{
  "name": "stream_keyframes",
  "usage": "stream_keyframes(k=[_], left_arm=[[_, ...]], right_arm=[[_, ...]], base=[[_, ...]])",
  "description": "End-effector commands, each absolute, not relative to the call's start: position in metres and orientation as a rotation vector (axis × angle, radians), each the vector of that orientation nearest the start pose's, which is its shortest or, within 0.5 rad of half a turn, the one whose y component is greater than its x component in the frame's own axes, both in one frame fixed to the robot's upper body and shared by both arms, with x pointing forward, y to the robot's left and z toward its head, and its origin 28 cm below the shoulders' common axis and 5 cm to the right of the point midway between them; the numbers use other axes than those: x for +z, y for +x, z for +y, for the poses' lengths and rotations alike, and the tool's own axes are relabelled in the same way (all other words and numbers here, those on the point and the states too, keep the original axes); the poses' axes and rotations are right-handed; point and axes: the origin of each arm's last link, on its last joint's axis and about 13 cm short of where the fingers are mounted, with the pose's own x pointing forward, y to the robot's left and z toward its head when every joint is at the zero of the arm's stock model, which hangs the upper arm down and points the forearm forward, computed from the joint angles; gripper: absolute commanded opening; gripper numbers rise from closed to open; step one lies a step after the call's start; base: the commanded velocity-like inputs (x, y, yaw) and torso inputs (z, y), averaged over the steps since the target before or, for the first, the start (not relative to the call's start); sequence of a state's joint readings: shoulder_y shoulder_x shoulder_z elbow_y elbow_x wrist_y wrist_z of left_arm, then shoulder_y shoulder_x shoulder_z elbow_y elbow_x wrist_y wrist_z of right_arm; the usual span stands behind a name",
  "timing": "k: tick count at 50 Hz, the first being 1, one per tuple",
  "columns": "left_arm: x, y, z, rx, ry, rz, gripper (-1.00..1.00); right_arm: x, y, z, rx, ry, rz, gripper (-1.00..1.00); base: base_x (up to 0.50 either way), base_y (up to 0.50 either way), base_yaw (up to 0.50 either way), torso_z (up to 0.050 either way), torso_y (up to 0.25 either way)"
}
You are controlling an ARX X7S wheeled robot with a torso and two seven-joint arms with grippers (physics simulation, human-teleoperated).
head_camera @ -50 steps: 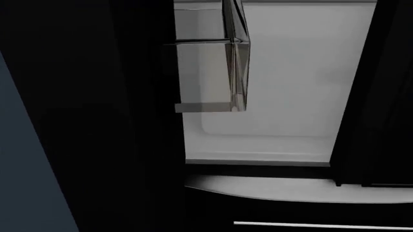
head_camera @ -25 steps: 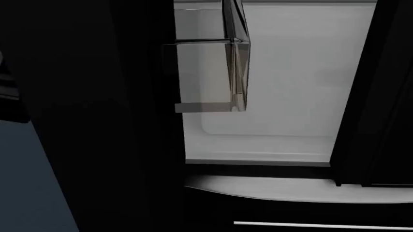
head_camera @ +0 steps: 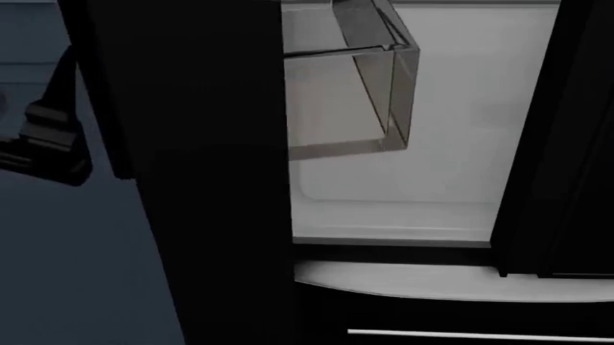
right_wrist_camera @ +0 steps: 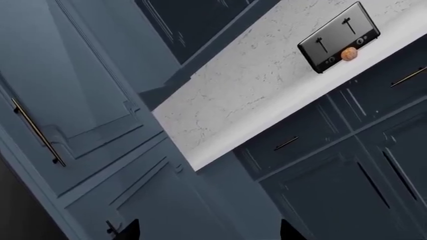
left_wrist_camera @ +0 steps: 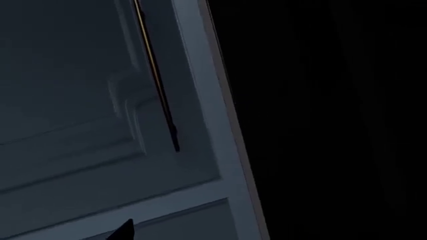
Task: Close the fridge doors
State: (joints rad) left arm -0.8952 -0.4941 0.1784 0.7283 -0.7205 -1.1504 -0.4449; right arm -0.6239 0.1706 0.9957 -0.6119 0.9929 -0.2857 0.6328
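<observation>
- Straight ahead in the head view, the fridge doors are both ajar: the left door [head_camera: 201,180] is a tall black slab crossing the middle of the picture, its clear shelf bin [head_camera: 350,93] jutting out over the white-lined fridge interior [head_camera: 451,129]; the right door [head_camera: 566,144] stands edge-on at the right.
- My left arm [head_camera: 48,136] shows only as a dark shape just beyond the left door's outer edge; I cannot tell whether my left fingers are wide or narrow, nor whether they touch the door.
- My right fingers look over other cabinets with only dark tips at the picture's edge, so I cannot tell their spread either.
- To do this step well, I judge I should press flat on the outer face near the free edge, sweep in an arc, and go slowly so the bin clears the lining.
- Below the opening sits a black drawer with a silver bar handle [head_camera: 479,335].
- Around me are blue-grey cabinet panels [left_wrist_camera: 73,100]; the right wrist view shows a white marble tabletop [right_wrist_camera: 267,85] carrying a toaster [right_wrist_camera: 337,37].
</observation>
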Motion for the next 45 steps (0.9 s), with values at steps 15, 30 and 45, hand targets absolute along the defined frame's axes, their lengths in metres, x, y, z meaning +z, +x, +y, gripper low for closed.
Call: stream_keyframes(k=[15, 30, 45], left_arm=[[0.284, 0.248, 0.201, -0.175, 0.278, -0.346, 1.0], [0.29, 0.245, 0.188, -0.217, 0.28, -0.366, 1.0], [0.299, 0.245, 0.174, -0.264, 0.284, -0.385, 1.0]], right_arm=[[0.144, 0.022, -0.27, -1.238, 0.39, -0.631, 1.0], [0.146, 0.016, -0.269, -1.246, 0.389, -0.637, 1.0], [0.147, 0.008, -0.27, -1.258, 0.39, -0.645, 1.0]], base=[[0.0, 0.0, 0.0, 0.0, 0.0], [0.0, 0.0, 0.0, 0.0, 0.0], [0.0, 0.0, 0.0, 0.0, 0.001]])
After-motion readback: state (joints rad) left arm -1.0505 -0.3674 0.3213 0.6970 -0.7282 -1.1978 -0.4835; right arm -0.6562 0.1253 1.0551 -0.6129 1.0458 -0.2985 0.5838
